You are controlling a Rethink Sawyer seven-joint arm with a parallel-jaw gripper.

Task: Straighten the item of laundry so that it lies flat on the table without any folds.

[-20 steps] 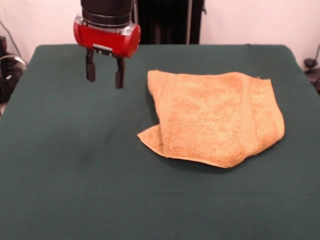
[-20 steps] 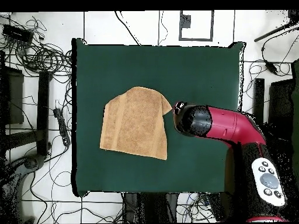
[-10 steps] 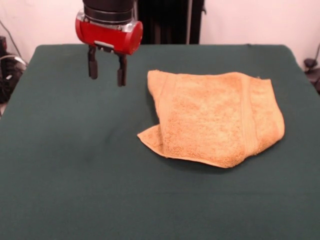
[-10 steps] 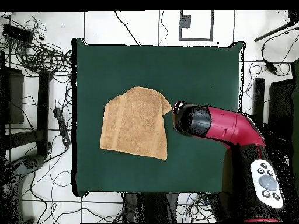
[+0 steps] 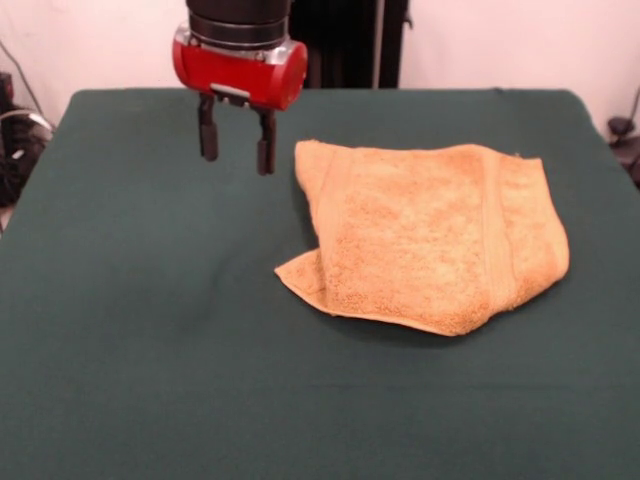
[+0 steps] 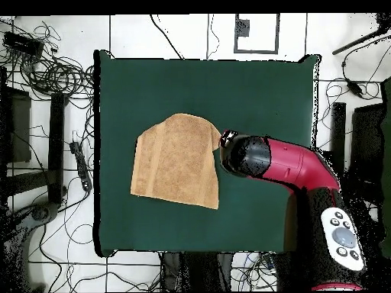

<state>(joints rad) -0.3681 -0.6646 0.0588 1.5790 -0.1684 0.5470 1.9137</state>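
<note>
A red and black robot arm (image 6: 305,172) hangs its tool (image 5: 236,150) above a dark green surface (image 5: 150,330), just to the left of a mustard terry towel (image 5: 430,235) in the front view. The tool's two dark fingers (image 5: 208,135) point straight down with a clear gap between them and nothing held; their tips hover above the cloth-covered surface, near the towel's far left corner but apart from it. The towel lies right of centre in the front view, rumpled rather than spread: its left edge is turned over on itself, a small folded corner pokes out toward the near left, and the right side curves in a soft rounded fold. A woven band runs along the towel near each of its left and right ends. From the overhead view, the towel (image 6: 177,160) sits on the left-central part of the surface (image 6: 260,91), an uneven shape with one rounded far corner, and the arm's round black end sits at the towel's right edge. Cables (image 6: 46,72) lie tangled on the tiled floor (image 6: 130,34) around the surface.
</note>
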